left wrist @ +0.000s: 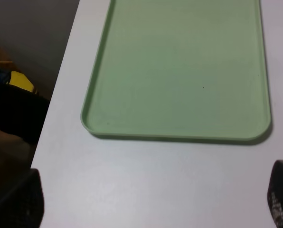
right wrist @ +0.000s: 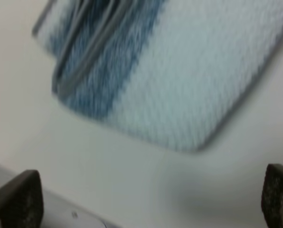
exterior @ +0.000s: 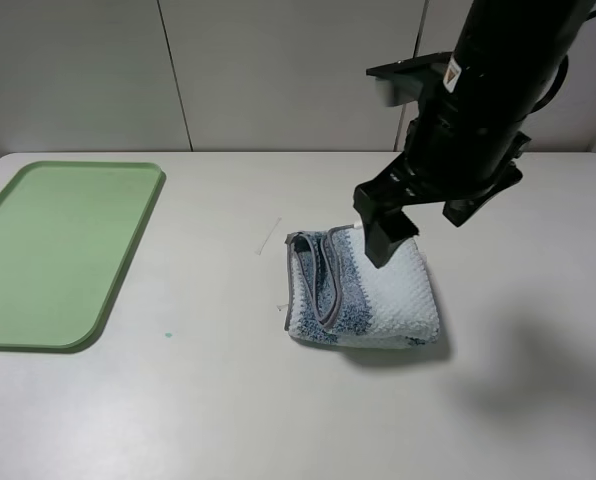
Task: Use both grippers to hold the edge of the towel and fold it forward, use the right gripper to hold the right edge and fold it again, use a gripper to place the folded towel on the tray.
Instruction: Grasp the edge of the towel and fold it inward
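On the table, right of centre in the high view, the towel lies folded into a compact wad. Its pale face is up on the right part and a blue-grey stripe runs down the left part. Grey hem shows in stacked loops along that left side.

Tray: flat at the table's left, well apart from the towel, nothing on it.

Right arm: reaches down over the towel's far right corner. Right gripper has its fingers spread wide with nothing between them. The right wrist view is blurred and shows the towel beyond the fingertips. No finger touches the cloth.

Left gripper: not in the high view. Its wrist view shows the fingers spread wide and empty over bare table, just beside one short end of the tray.

Towel is not on the tray – it rests on the table only.
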{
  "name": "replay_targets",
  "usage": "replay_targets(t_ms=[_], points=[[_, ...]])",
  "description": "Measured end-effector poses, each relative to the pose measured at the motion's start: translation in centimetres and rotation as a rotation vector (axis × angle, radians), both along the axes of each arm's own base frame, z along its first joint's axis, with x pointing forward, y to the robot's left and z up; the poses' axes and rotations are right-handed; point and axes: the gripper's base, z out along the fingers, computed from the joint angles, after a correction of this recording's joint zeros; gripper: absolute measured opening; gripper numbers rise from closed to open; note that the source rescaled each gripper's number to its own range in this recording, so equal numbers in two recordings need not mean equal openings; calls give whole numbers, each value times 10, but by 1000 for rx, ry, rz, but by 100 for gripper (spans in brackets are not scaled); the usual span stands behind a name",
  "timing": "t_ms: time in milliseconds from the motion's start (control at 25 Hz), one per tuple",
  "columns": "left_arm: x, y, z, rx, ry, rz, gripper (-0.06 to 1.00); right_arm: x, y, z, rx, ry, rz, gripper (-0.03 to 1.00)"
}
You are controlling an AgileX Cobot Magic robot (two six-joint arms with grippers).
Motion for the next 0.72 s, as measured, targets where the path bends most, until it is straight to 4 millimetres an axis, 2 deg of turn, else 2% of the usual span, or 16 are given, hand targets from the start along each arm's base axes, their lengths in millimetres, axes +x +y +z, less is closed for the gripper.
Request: replay_targets(t_ms=[200, 720], points=[[0, 0, 0, 0, 0, 0, 93, -21, -12, 21, 47, -21, 108, 100], [0, 0, 0, 0, 0, 0, 93, -100, -71, 32, 137, -83, 133, 100]])
